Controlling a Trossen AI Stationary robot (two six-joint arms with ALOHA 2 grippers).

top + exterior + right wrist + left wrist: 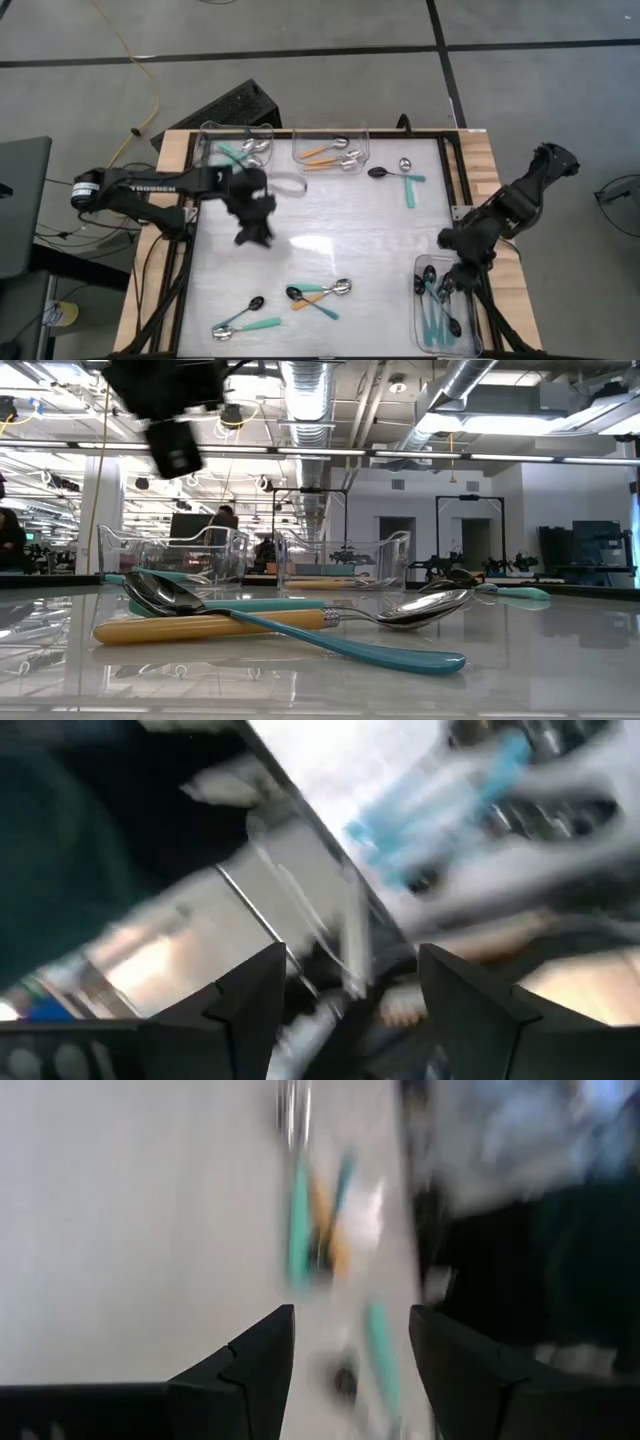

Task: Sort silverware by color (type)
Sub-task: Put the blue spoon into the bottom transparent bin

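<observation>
Silverware lies loose on the white table. Three spoons are crossed near the front edge, two more lie to their left, and two teal-handled ones lie at the far right. My left gripper hovers open over the table's left half with nothing between its fingers. My right gripper hangs open above the near-right clear bin, which holds black-bowled, teal-handled spoons. In the low view the crossed spoons fill the foreground.
Two clear bins stand at the far edge: the left one holds teal-handled silver spoons, the middle one orange-handled silver spoons. A dark frame runs along the table's sides. Bare table lies between the far bins and the front spoons.
</observation>
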